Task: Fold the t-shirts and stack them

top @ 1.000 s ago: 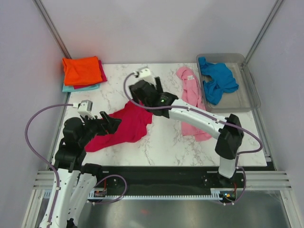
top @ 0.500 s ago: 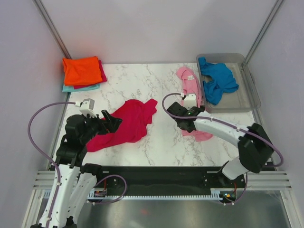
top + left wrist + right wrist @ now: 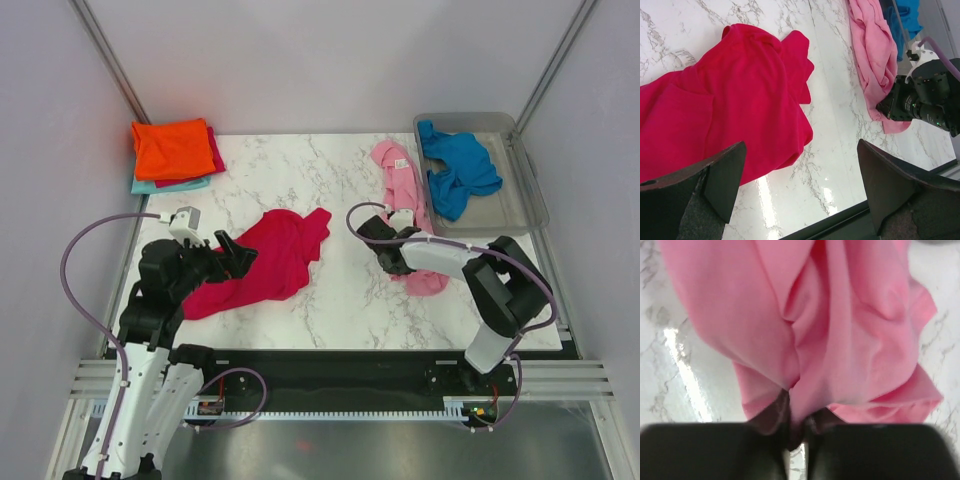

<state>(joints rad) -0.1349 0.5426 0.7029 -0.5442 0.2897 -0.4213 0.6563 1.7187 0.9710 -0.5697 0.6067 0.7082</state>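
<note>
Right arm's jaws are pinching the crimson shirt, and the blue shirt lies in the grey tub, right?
No. The right arm's jaws pinch the light pink shirt, as the right wrist view shows. The blue shirt does lie in the grey tub.

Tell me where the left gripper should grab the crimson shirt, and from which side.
Probably the near-left corner of the crimson shirt, coming down from above on the left arm's side. The cloth there lies flat and thin along its edge, well below the open left gripper, while the far end is bunched into folds that would likely drag extra layers along.
</note>
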